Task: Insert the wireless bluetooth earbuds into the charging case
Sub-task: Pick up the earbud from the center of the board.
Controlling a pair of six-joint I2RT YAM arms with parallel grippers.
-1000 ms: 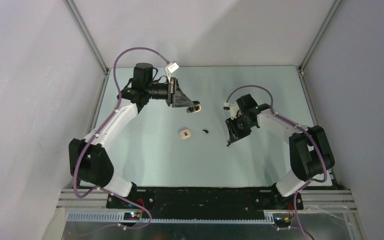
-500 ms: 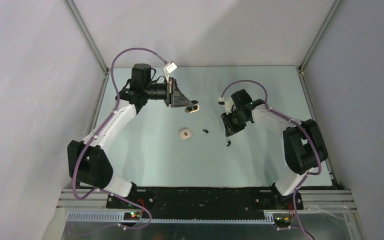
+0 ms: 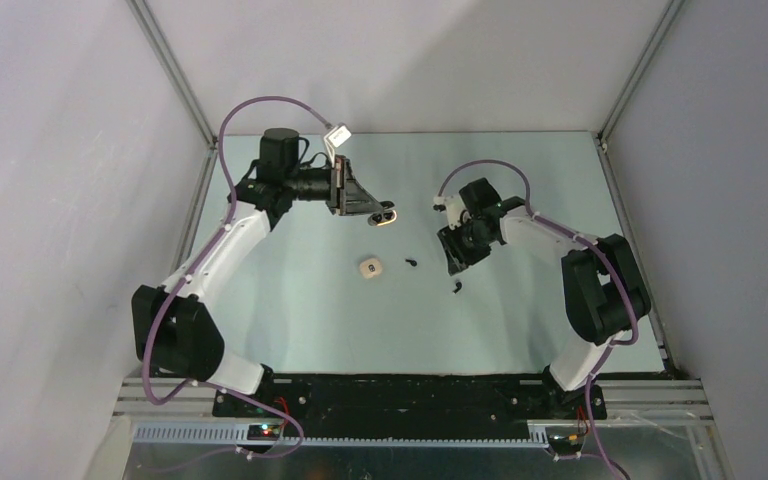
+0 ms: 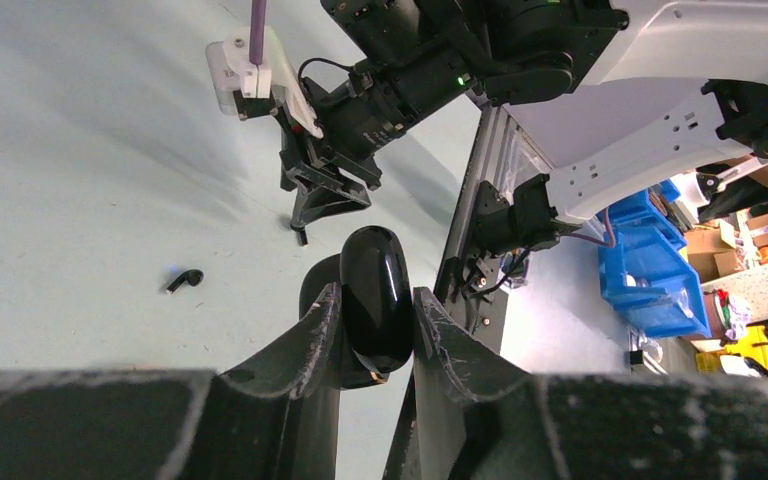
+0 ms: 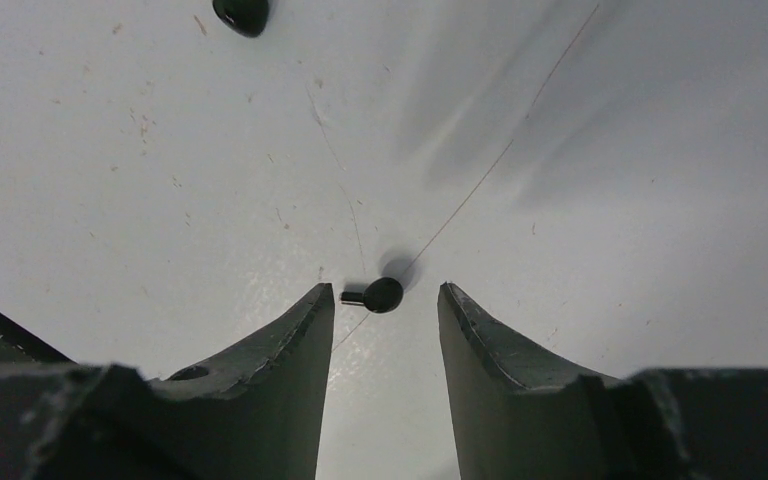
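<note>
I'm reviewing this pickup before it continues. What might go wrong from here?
The earbud lying between the open fingers of the right tool is tiny and rounded; it may squirt out as they close. The left tool pinches the glossy charging case by its curved sides, so it may slip when pushed.

The right gripper [image 5: 387, 312] hangs over the pale, scratched bench [image 5: 610, 150] with its jaws apart. One tiny black earbud [image 5: 381, 294] lies on the bench between the fingertips (touching neither). A second black bud [image 5: 241, 13] sits well apart, cut by the top edge.
</note>
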